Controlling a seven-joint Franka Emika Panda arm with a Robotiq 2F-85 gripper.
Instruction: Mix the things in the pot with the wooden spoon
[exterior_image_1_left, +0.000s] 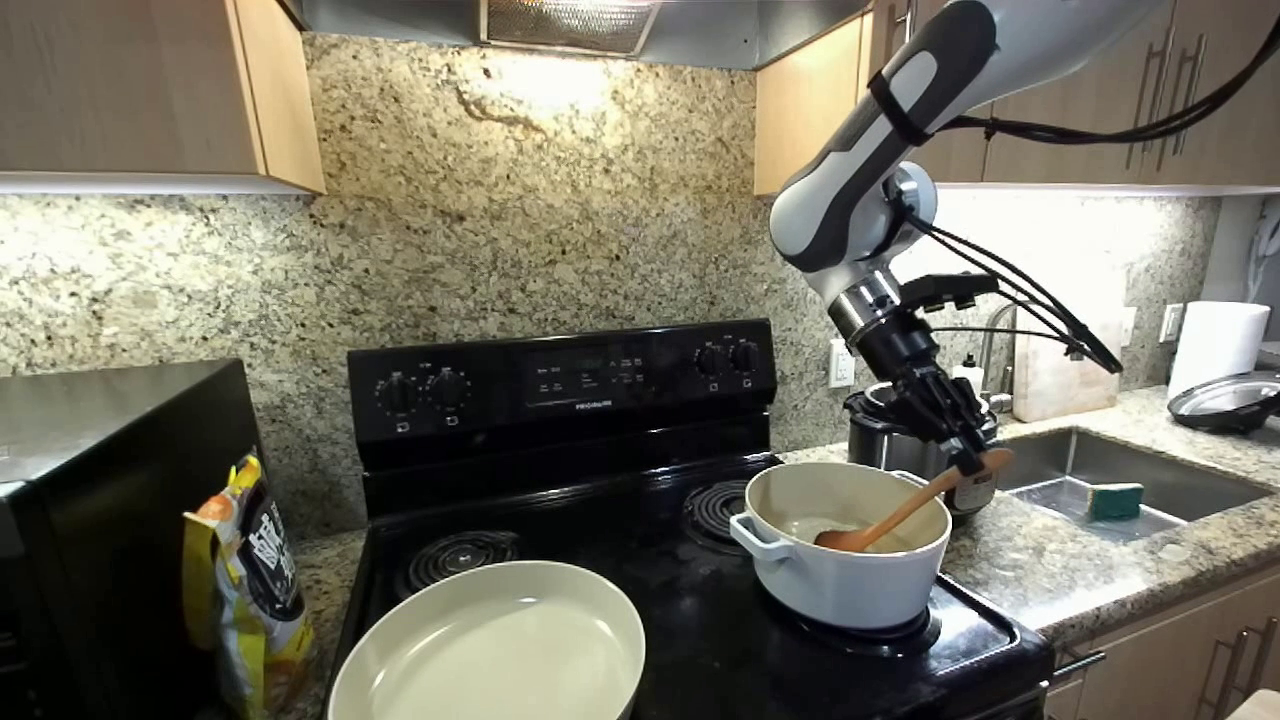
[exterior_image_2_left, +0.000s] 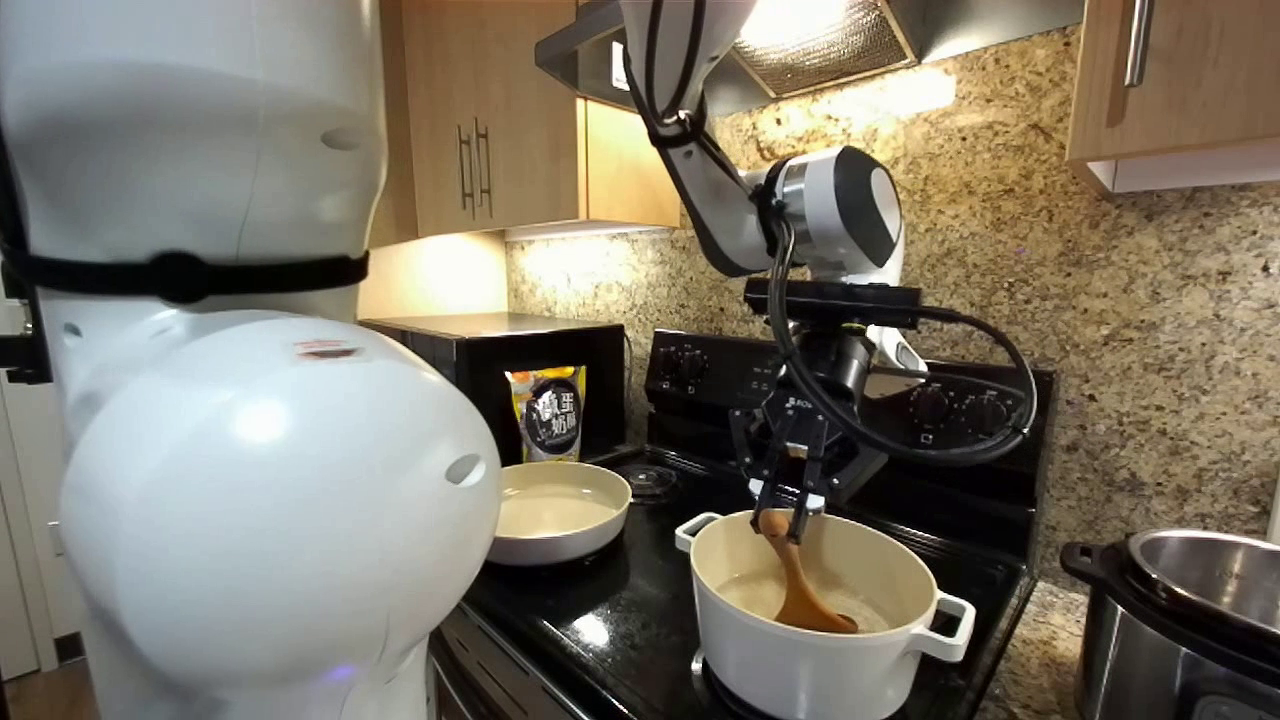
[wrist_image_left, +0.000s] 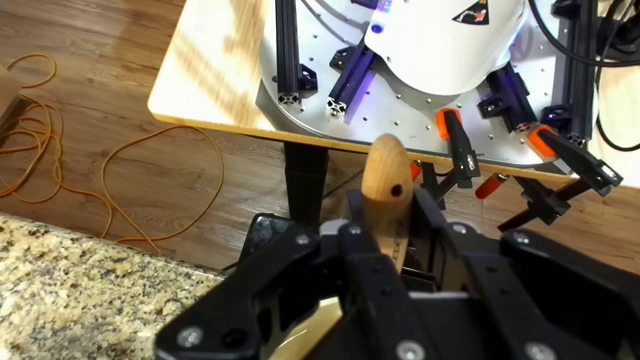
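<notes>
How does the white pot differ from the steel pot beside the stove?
The white pot is white outside; the steel pot is shiny metal with black trim. The white pot sits on the stove, the wooden spoon reaching into it; the steel pot stands on the counter. Both are round and open-topped.

Definitely a kitchen, though whether it's in someone's home I can't tell. There's a glossy black coil-burner stove (exterior_image_1_left: 690, 620) with a wide, deep white round pot (exterior_image_1_left: 835, 590) near its front corner, a grey metal range hood (exterior_image_1_left: 570, 24) up above, light wood cabinets (exterior_image_1_left: 120, 90) too. The speckled granite counter (exterior_image_1_left: 1030, 570) has a rectangular steel sink (exterior_image_1_left: 1200, 488) between its front and back edges, plus a white paper towel roll (exterior_image_1_left: 1218, 342) by the back edge.
</notes>
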